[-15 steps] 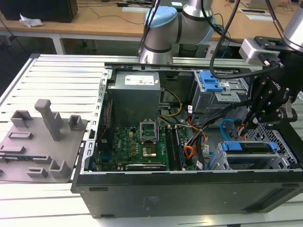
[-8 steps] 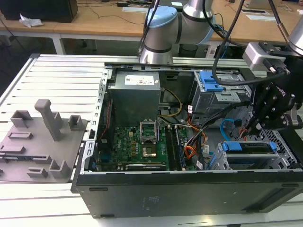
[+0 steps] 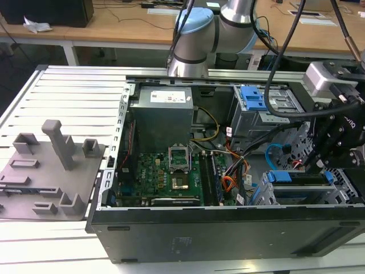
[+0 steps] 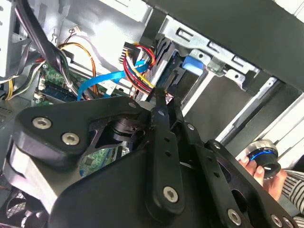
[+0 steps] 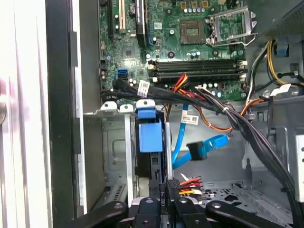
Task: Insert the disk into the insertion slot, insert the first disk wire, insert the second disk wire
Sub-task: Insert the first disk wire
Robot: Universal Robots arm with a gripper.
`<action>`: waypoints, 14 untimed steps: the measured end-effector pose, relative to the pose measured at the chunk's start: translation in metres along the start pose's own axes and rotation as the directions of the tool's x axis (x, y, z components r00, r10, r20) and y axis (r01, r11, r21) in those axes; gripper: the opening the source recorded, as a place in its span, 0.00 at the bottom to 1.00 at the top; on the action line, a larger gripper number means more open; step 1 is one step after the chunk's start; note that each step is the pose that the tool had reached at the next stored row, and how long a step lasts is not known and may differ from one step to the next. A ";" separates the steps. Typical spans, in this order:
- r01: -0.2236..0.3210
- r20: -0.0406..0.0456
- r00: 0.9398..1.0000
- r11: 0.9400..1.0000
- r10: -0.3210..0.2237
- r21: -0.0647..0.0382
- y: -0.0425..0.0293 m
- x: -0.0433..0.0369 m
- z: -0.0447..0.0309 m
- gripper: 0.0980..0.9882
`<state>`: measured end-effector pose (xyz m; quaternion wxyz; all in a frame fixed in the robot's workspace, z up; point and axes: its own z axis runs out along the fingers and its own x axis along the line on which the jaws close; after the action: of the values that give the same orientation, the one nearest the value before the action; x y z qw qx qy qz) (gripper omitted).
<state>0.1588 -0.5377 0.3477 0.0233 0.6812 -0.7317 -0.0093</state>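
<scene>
Pinching the dark plug of the orange-red-black first disk wire (image 5: 187, 182), the black gripper (image 5: 166, 199) is seen just beside the end of the blue-framed silver disk (image 5: 148, 137).

Bright even room light, soft shadows inside the computer case (image 3: 228, 234), pale glare on slotted table (image 3: 74, 85)

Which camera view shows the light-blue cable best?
The first wrist view: the light-blue cable hangs unobstructed, loop and plug both in sight. The second wrist view shows one short stretch; the exterior view shows a small loop.
</scene>
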 end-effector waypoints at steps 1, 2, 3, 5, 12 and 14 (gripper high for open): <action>0.002 0.000 1.000 1.000 -0.002 0.000 -0.0013 -0.0001 0.0015 0.09; 0.004 0.000 1.000 1.000 -0.004 0.000 -0.0018 -0.0002 0.0027 0.09; 0.005 0.000 1.000 1.000 -0.005 0.000 -0.0021 -0.0002 0.0035 0.09; 0.006 0.000 1.000 1.000 -0.006 0.000 -0.0023 -0.0003 0.0050 0.09; 0.007 0.000 1.000 1.000 -0.007 0.000 -0.0053 -0.0004 0.0083 0.09; 0.007 -0.001 1.000 1.000 -0.007 0.000 -0.0057 0.0002 0.0111 0.09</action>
<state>0.1640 -0.5385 0.3364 0.0235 0.6836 -0.7294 -0.0091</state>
